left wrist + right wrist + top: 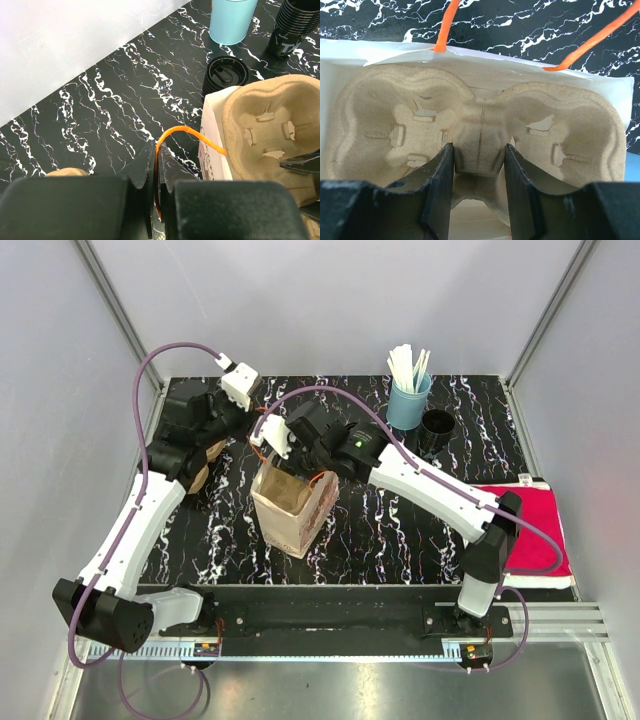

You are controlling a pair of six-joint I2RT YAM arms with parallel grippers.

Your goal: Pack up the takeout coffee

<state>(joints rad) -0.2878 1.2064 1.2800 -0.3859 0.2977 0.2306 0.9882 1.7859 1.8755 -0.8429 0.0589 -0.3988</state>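
Note:
A brown paper bag (pixel 295 508) stands open mid-table, white inside (pixel 485 60), with orange handles (pixel 447 25). A moulded pulp cup carrier (pixel 385 125) sits in its mouth. My right gripper (pixel 479 165) is shut on the carrier's central ridge (pixel 479 135), one finger on each side; from above it (pixel 290 462) hangs over the bag. My left gripper (pixel 157 160) is shut on one orange handle loop (pixel 190 132) just left of the bag (pixel 212 130), holding it up; from above it (pixel 260 430) is at the bag's far left corner. The carrier (pixel 270 130) fills the bag opening.
A light blue cup (pixel 408 402) holding white sticks and a stack of black cups (pixel 437 430) stand at the back right. A black lid (pixel 227 75) lies beyond the bag. A red cloth (pixel 535 530) lies at the right edge. A brown pulp object (pixel 203 468) sits under the left arm.

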